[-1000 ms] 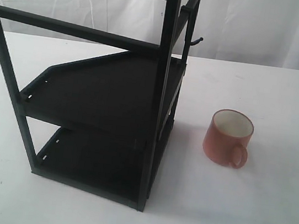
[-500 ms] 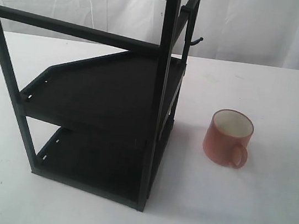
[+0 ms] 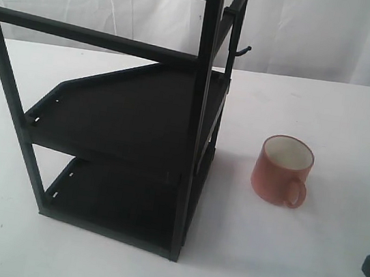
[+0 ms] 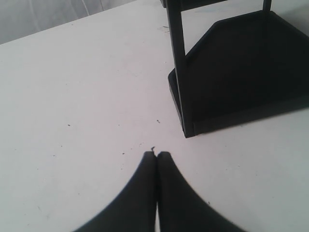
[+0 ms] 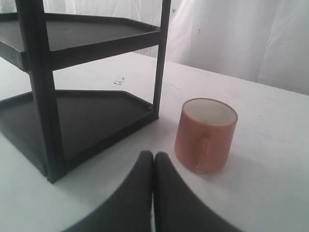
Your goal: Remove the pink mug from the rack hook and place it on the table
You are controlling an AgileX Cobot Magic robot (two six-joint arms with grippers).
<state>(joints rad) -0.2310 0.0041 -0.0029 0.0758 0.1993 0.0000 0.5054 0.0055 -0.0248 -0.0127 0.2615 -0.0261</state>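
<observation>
Standing upright on the bench (image 3: 305, 265), near the rack (image 3: 126, 113) but apart from it, the pink mug (image 3: 282, 170) was off the bare rack hook (image 3: 243, 51). Your left gripper (image 4: 156, 155) and right gripper (image 5: 153, 155) were pressed closed, holding nothing. Task looked finished; the mug was off the hook and set on the table.

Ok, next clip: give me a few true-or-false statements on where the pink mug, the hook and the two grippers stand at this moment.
1. The pink mug hangs on the rack hook. False: it stands upright on the table, and the hook is bare.
2. The mug stands apart from the rack, not touching it. True.
3. The right gripper is clamped on the mug. False: it is shut on nothing, short of the mug.
4. The left gripper is shut and empty. True.
</observation>
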